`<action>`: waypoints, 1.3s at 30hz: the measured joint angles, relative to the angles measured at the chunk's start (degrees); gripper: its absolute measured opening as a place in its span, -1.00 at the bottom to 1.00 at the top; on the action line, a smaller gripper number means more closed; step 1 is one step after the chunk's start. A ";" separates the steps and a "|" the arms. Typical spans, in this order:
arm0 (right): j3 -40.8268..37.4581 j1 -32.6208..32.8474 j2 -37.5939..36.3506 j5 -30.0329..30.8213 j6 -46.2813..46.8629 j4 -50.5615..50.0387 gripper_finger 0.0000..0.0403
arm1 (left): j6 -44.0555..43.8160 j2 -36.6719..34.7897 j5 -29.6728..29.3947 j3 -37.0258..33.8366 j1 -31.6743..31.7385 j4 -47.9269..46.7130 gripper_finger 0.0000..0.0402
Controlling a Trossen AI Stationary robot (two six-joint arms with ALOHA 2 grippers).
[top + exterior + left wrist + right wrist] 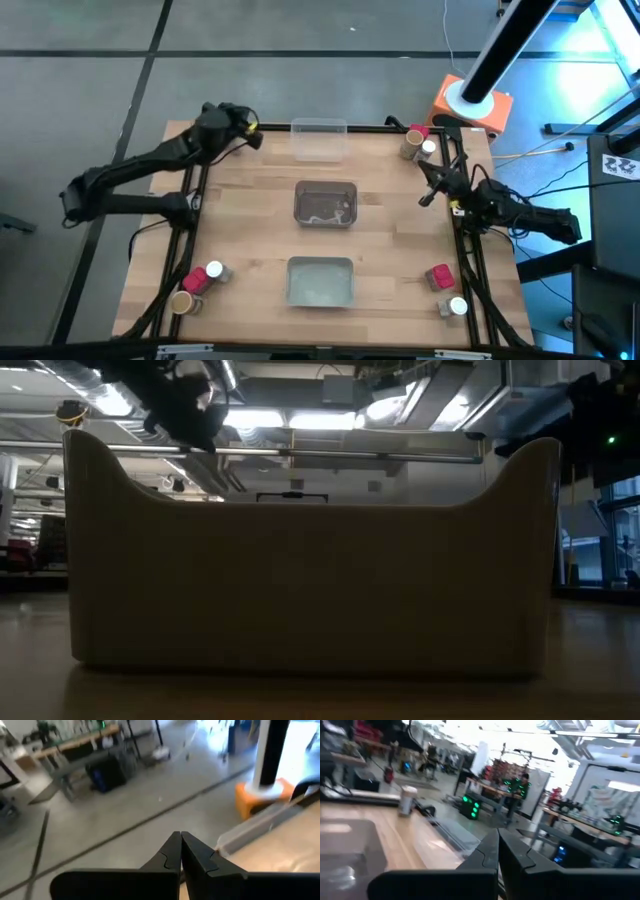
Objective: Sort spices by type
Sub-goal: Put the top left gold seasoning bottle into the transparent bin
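Observation:
The spices stand in four groups on the wooden table, one of them at the far left under my left arm. At the near left are a red-pink box (195,282), a white-lidded jar (215,271) and a tan-topped cylinder (181,302). At the far right are a red one (417,134), a white-lidded jar (429,147) and a brown one (409,151). At the near right are a red box (438,276) and a white-lidded jar (457,307). My left gripper (252,128) (180,842) is shut and raised over the far left corner. My right gripper (425,199) (497,840) is shut at the right edge, holding nothing.
Three trays sit in a row down the table's middle: a clear one (318,138) at the far edge, a grey one (326,203) in the centre and a pale one (320,280) near the front. The pale tray's wall (300,590) fills the low view. An orange base (472,105) stands beyond the far right corner.

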 joint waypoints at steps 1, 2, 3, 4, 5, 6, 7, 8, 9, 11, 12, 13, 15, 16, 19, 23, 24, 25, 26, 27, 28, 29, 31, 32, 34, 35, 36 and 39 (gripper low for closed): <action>0.00 -0.60 0.00 0.04 0.02 -0.21 -0.97 | -0.12 1.38 0.65 1.69 0.88 -2.66 -1.00; 0.00 -1.15 0.00 0.04 0.02 -0.16 -0.97 | -0.33 2.71 1.63 3.55 1.91 -5.66 -1.00; 0.00 -1.59 0.00 0.02 0.02 0.00 -0.97 | -0.44 4.19 3.39 5.61 3.05 -8.96 -1.00; 0.00 -1.97 0.00 -0.02 0.04 0.10 -0.97 | -0.65 5.53 5.83 7.53 4.22 -12.29 -1.00; 0.00 -2.28 0.00 -0.27 0.04 0.21 -0.97 | -0.73 6.94 8.88 9.65 5.55 -15.82 -1.00; 0.00 -2.61 0.00 -0.46 0.04 0.38 -0.97 | -0.77 8.32 11.93 11.64 6.72 -19.15 -1.00; 0.00 -2.73 0.00 -0.55 0.04 0.60 -0.97 | -0.86 9.66 14.46 13.47 7.79 -21.95 -1.00; 0.00 -2.96 -0.01 -0.83 0.04 0.66 -0.97 | -1.14 10.90 16.56 15.18 8.66 -24.91 -1.00; 0.00 -3.09 -0.02 -1.11 0.05 0.66 -0.97 | -1.28 12.07 18.20 16.60 9.48 -27.57 -1.00; 0.00 -3.34 -0.02 -1.59 0.09 0.66 -0.97 | -0.76 13.90 19.55 18.56 10.77 -30.98 -1.00; 0.00 -3.32 0.00 -1.65 0.11 0.68 -0.97 | -0.36 14.57 19.63 19.05 11.18 -32.17 -1.00; 0.00 -3.25 0.00 -1.66 0.11 0.67 -0.97 | 0.72 15.02 19.67 19.27 11.48 -33.14 -1.00; 0.00 -3.24 -0.01 -1.88 0.45 0.65 -0.97 | 4.04 15.66 19.70 19.33 12.21 -33.84 -0.99; 0.00 -3.23 -0.01 -1.89 1.17 0.64 -0.97 | 4.69 15.82 19.71 19.33 12.52 -33.66 -0.96; 0.00 -3.23 0.00 -1.92 3.02 0.64 -0.97 | 5.61 15.70 19.69 19.36 13.05 -33.57 -0.80; 0.00 -3.23 -0.01 -1.95 3.63 0.62 -0.97 | 4.91 15.60 19.73 20.99 13.69 -36.40 -0.47; 0.00 -3.23 -0.01 -1.95 4.32 0.61 -0.97 | 4.29 15.62 19.71 21.55 13.94 -37.19 -0.38; 0.00 -3.23 -0.01 -1.94 4.63 0.60 -0.97 | 3.79 15.76 19.73 22.14 14.20 -38.28 -0.29; 0.00 -3.23 -0.01 -1.95 4.72 0.54 -0.97 | 2.84 15.97 19.69 22.54 14.59 -39.29 -0.21; 0.00 -3.23 -0.02 -1.95 4.72 0.38 -0.97 | 2.52 16.16 19.69 22.90 15.22 -40.03 -0.12; 0.00 -3.23 0.00 -1.95 4.70 0.20 -0.97 | 1.90 16.31 19.69 23.08 16.00 -40.26 -0.04; 0.00 -3.23 0.00 -1.95 4.70 0.16 -0.97 | 0.92 16.42 19.71 23.15 16.68 -40.38 0.03; 0.00 -3.23 -0.01 -1.95 4.70 0.18 -0.97 | -0.76 16.97 19.68 23.22 18.04 -41.52 0.17; 0.00 -3.23 -0.01 -1.95 4.68 0.18 -0.97 | -1.19 17.35 19.70 23.22 18.72 -42.42 0.22; 0.00 -3.23 0.00 -1.95 4.68 0.18 -0.97 | -2.15 18.03 19.69 23.20 19.69 -44.45 0.31; 0.00 -3.23 0.00 -1.95 4.68 0.17 -0.97 | -2.17 18.23 19.71 23.20 19.93 -45.23 0.34; 0.00 -3.23 -0.01 -1.95 4.68 0.15 -0.97 | -1.32 18.40 19.69 23.20 20.14 -45.67 0.36; 0.00 -3.23 0.00 -1.95 4.66 -0.35 -0.97 | 2.86 18.58 19.70 23.20 20.20 -45.28 0.39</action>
